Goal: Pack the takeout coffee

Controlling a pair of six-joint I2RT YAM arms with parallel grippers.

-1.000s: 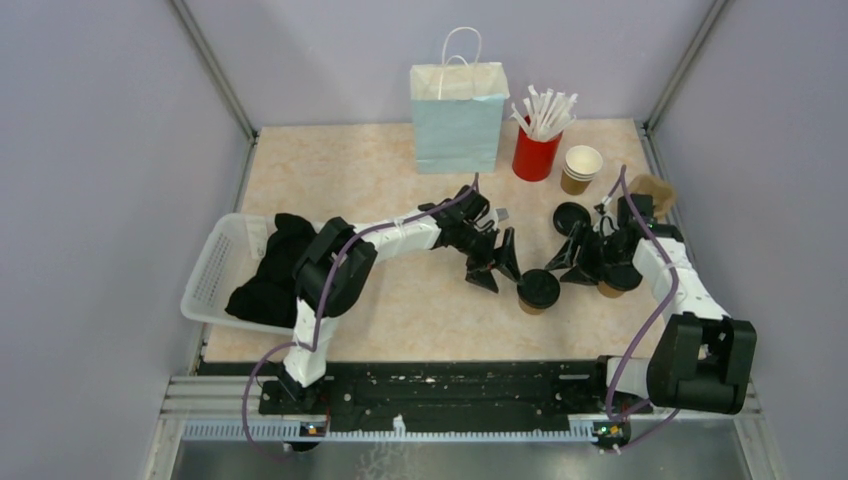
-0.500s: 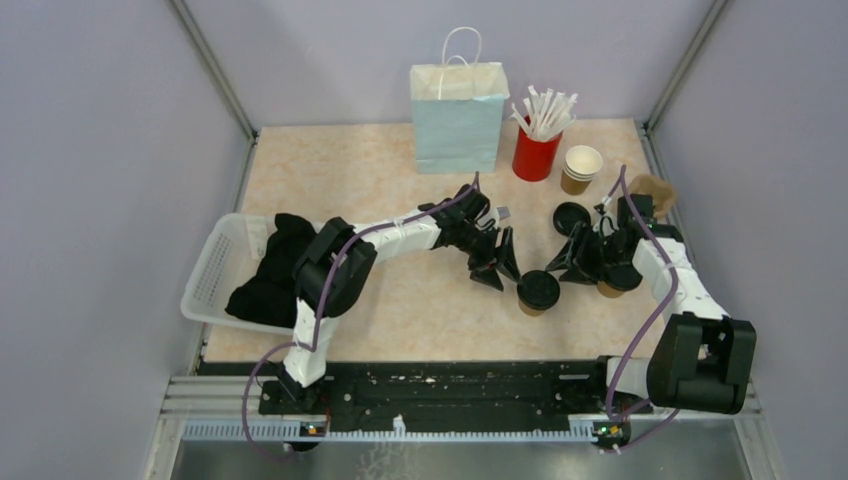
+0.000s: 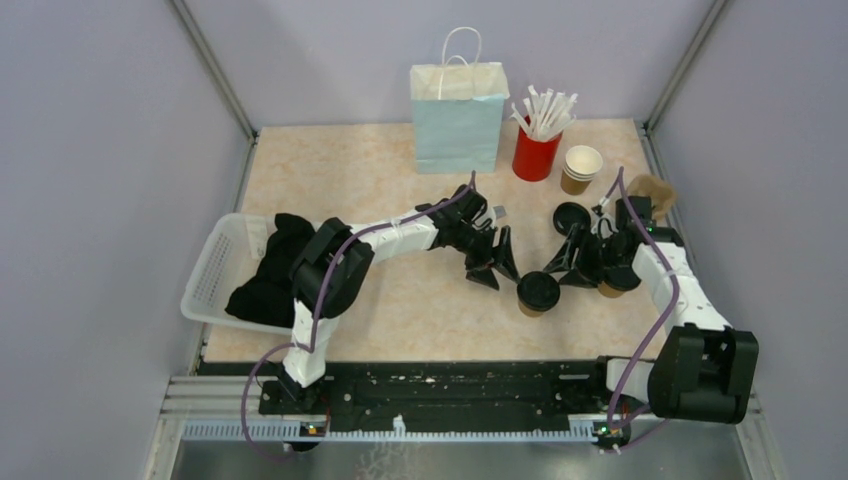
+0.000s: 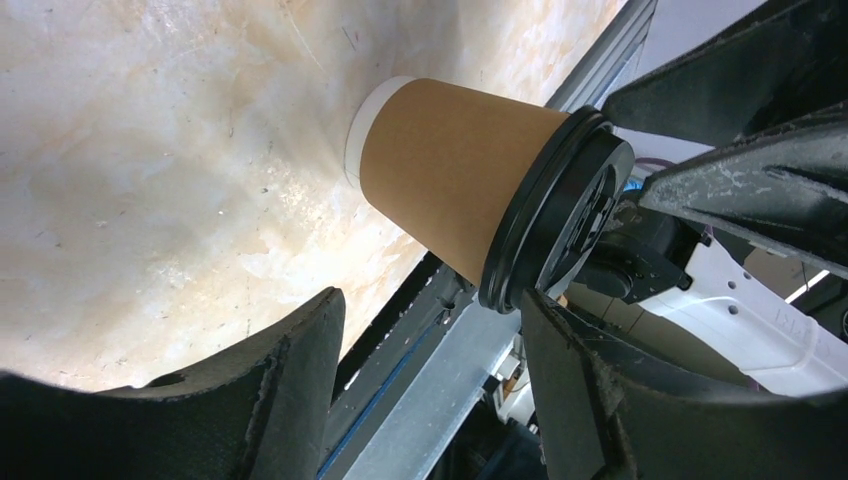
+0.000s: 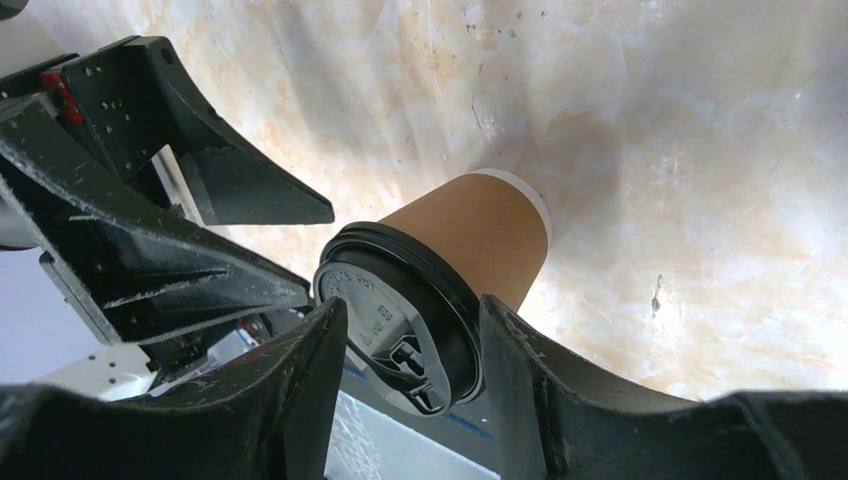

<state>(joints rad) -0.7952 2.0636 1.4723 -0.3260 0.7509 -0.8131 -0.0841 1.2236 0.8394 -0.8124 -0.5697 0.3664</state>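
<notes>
Marbled surface [image 3: 380,180] first, with the blue bag [image 3: 458,115] standing at 12 o'clock. Both arms reach toward one lidded cup [image 3: 538,290], sitting about 4 o'clock from the middle. The left tool [image 3: 496,268] is at its 10 o'clock and the right tool [image 3: 575,263] at its 2 o'clock, each with jaws spread and nothing held. I'd let just one close, gently, on the paper wall below the lid [image 4: 560,225], with the other backing off. Cup stands upright, long axis vertical, lid up.
</notes>
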